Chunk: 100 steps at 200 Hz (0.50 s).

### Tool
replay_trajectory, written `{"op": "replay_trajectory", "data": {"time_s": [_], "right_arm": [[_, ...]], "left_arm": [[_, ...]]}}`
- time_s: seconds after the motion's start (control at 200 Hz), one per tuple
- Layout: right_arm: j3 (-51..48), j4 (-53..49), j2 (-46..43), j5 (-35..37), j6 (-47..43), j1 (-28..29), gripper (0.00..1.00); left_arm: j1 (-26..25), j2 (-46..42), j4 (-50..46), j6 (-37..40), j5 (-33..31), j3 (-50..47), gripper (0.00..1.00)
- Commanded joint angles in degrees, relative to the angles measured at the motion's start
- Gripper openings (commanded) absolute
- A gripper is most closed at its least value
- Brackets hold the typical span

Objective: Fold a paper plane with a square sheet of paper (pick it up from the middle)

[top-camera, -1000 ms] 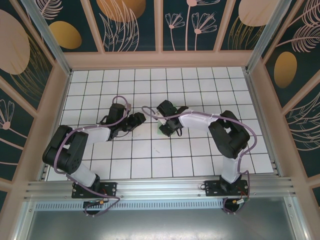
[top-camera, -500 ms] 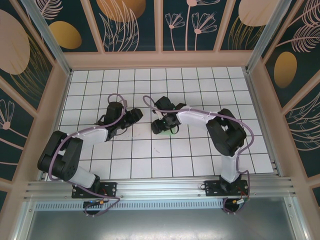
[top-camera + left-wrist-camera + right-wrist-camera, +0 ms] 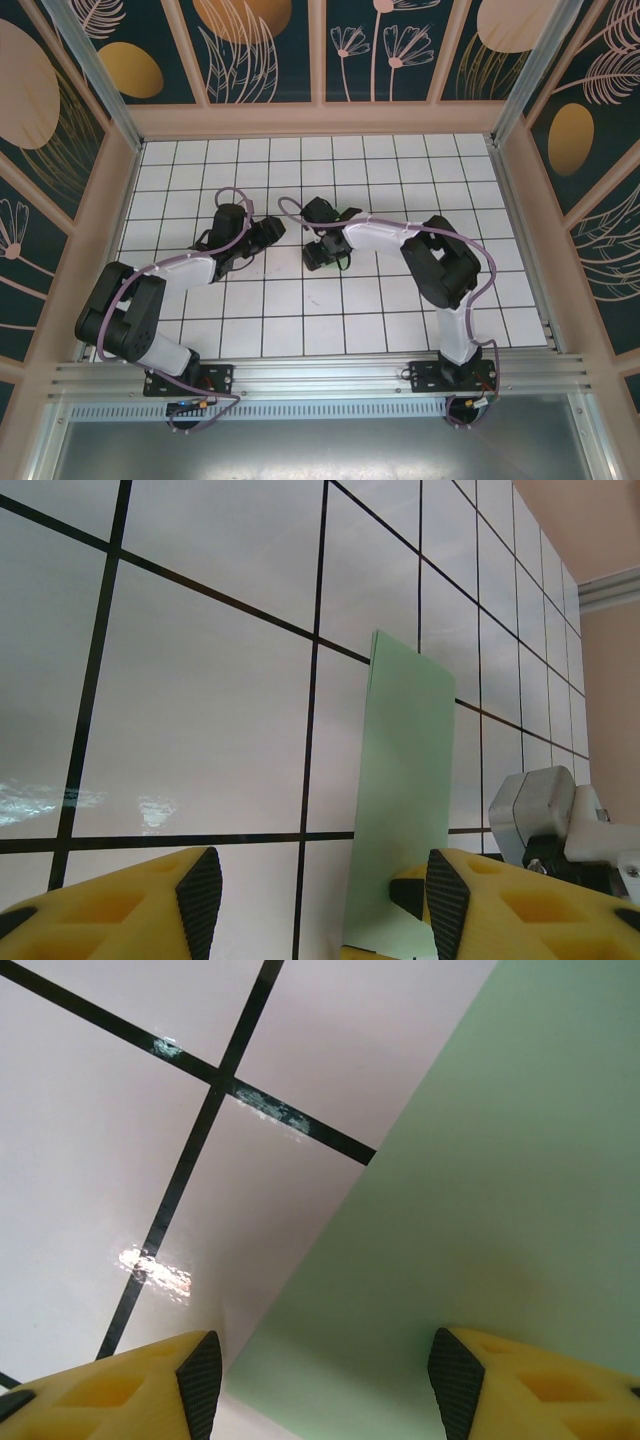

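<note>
Left hand (image 3: 320, 905) is spread and pinches nothing. The green paper (image 3: 405, 780) runs forward from just inside its right finger, lying on the tiled desk (image 3: 200, 710). Right hand (image 3: 320, 1380) is also spread and empty, close above the paper, whose edge crosses between its fingers.

Both arms, the left arm (image 3: 180, 268) and the right arm (image 3: 385, 237), are built of smooth white links between bulky black joint housings (image 3: 120, 315). A lilac cable (image 3: 230, 192) loops loosely along each arm from the base to the wrist. Each arm stands on a black base plate (image 3: 190, 378). The left gripper (image 3: 320, 900) and the right gripper (image 3: 320, 1385) have bright yellow fingers (image 3: 110, 905) with moulded recesses, each tipped with a black, finely ribbed pad (image 3: 200, 895).
</note>
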Motion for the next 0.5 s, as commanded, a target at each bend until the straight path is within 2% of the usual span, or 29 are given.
{"op": "replay_trajectory", "data": {"time_s": [0.0, 0.305, 0.385, 0.495], "right_arm": [[0.31, -5.38, 3.86, 3.9, 0.53, 0.47, 0.62], [0.61, -5.36, 4.68, 5.03, 1.01, 0.87, 0.58], [0.59, -5.34, 4.79, 5.22, 0.96, 0.87, 0.54], [0.58, -5.14, 4.88, 5.17, 1.47, 0.94, 0.54]], "left_arm": [[0.15, -0.78, -0.5, 1.08, 0.13, -0.31, 0.59], [0.16, -1.77, -0.77, 0.99, -1.65, -1.13, 0.59], [0.16, -1.75, -0.75, 0.93, -1.6, -1.27, 0.59], [0.16, -1.65, -0.58, 0.88, -1.32, -1.4, 0.59]]}}
